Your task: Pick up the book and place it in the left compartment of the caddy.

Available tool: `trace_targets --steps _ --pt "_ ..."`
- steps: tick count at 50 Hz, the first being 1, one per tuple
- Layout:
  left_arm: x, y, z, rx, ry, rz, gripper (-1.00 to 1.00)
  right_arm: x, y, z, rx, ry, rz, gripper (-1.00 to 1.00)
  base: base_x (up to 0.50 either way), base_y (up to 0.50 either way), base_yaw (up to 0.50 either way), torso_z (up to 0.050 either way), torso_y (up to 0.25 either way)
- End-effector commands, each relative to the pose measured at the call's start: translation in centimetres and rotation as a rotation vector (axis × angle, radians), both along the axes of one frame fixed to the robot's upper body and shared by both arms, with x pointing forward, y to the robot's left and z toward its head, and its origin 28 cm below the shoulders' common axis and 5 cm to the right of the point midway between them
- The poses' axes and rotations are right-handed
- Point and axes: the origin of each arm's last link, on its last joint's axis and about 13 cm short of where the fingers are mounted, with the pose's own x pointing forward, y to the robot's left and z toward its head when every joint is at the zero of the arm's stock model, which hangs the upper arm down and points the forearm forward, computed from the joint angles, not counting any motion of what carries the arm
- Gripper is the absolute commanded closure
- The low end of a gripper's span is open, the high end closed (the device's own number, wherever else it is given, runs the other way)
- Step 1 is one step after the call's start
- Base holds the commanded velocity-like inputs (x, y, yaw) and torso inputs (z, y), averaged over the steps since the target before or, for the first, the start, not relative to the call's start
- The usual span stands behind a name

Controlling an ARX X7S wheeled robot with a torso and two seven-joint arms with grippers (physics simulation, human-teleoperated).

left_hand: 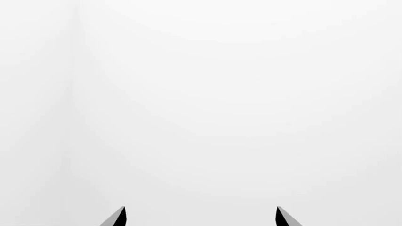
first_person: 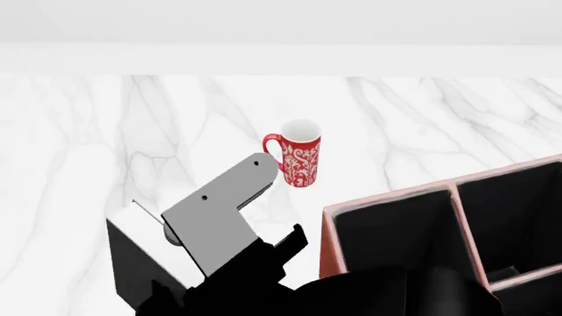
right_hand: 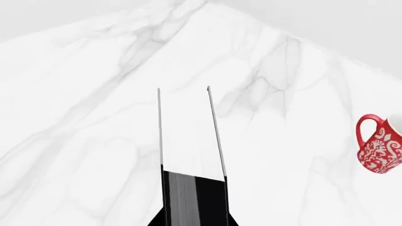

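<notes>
On a white marble bench (first_person: 422,125), the right hand (right_hand: 193,219) pinches the black book (right_hand: 188,141) by its sides, white page edges showing between its covers. In the head view the book (first_person: 131,253) sits at lower left, left of the reddish-brown caddy (first_person: 330,243). A red patterned mug (first_person: 301,155) stands behind them. The left hand (left_hand: 201,217) is spread apart, holding nothing, facing blank white.

One book (first_person: 131,253), one mug (first_person: 299,155), one caddy (first_person: 330,237)

The right tool (right_hand: 191,197) grips the book (right_hand: 186,136) edge-on above the marble bench (right_hand: 82,117), a red patterned mug (right_hand: 380,151) well apart.
</notes>
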Motion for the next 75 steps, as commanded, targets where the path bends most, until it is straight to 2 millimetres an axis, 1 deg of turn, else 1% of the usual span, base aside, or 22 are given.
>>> trace_targets --steps 1,2,7,12,21,27,35,42,55,65,75 --pt "0.0 0.0 0.0 0.000 0.001 0.003 -1.00 -1.9 -0.8 3.4 0.053 -0.079 -0.032 1.00 0.00 0.00 0.00 0.000 0.000" --pt "0.0 0.1 0.0 -0.002 0.000 0.004 -1.00 -2.3 -0.9 3.8 0.066 -0.077 -0.029 1.00 0.00 0.00 0.00 0.000 0.010" --pt "0.0 0.1 0.0 -0.002 -0.001 0.006 -1.00 -2.9 -1.2 4.8 0.074 -0.105 -0.037 1.00 0.00 0.00 0.00 0.000 0.000" --pt "0.1 0.0 0.0 0.000 0.002 0.006 -1.00 -3.7 -1.6 6.3 0.091 -0.130 -0.054 1.00 0.00 0.00 0.00 0.000 0.002" --pt "0.1 -0.1 -0.1 0.004 0.003 0.005 -1.00 -4.5 -2.0 7.4 0.107 -0.160 -0.078 1.00 0.00 0.00 0.00 0.000 0.000" --pt "0.0 -0.1 -0.1 0.005 0.002 0.004 -1.00 -5.4 -2.3 8.4 0.126 -0.192 -0.097 1.00 0.00 0.00 0.00 0.000 0.002" --pt "0.1 -0.1 -0.2 0.007 0.004 0.005 -1.00 -6.4 -2.8 9.2 0.140 -0.211 -0.125 1.00 0.00 0.00 0.00 0.000 0.001" --pt "0.3 -0.1 -0.2 0.007 0.008 0.007 -1.00 -7.6 -3.1 10.4 0.177 -0.237 -0.169 1.00 0.00 0.00 0.00 0.000 0.001" --pt "0.2 -0.1 -0.2 0.009 0.007 0.008 -1.00 -8.7 -3.8 11.5 0.207 -0.257 -0.209 1.00 0.00 0.00 0.00 0.000 0.001" --pt "0.3 -0.2 -0.3 0.013 0.010 0.008 -1.00 -10.0 -4.7 12.5 0.233 -0.281 -0.251 1.00 0.00 0.00 0.00 0.000 0.001" --pt "0.3 -0.1 -0.3 0.013 0.010 0.010 -1.00 -10.5 -5.5 13.0 0.231 -0.292 -0.296 1.00 0.00 0.00 0.00 0.000 0.001"
